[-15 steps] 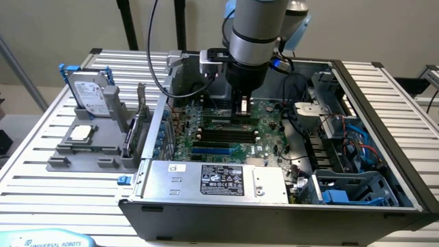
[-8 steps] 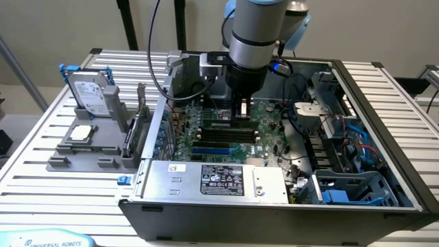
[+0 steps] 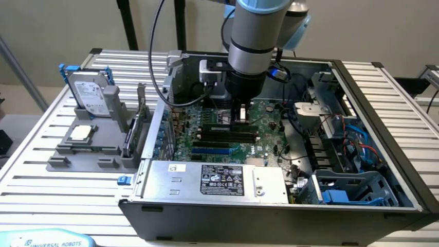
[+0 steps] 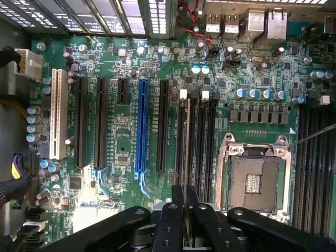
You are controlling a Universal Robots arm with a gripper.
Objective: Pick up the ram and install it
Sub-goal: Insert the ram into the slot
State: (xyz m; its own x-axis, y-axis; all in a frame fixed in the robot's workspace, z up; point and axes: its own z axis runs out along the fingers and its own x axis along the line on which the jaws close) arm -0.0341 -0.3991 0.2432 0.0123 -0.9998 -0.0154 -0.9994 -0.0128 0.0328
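The ram (image 4: 187,142) appears edge-on as a thin green strip, in line with the black memory slots (image 4: 201,136) beside the processor socket. My gripper (image 4: 186,193) is shut on it, with the black fingers (image 4: 176,202) pressed against its two faces. In the exterior view the gripper (image 3: 240,117) reaches straight down into the open computer case (image 3: 384,128), and the ram (image 3: 231,127) lies low over the motherboard's (image 3: 268,116) slots. Whether it is seated in a slot or just touching one, I cannot tell.
The empty processor socket (image 4: 254,178) lies beside the memory slots, with blue (image 4: 140,126) and white (image 4: 58,113) expansion slots further off. A power supply (image 3: 216,180) fills the case's near side. A grey fixture (image 3: 89,149) at the exterior view's left holds a hard drive (image 3: 92,92) and an expansion card (image 3: 137,128).
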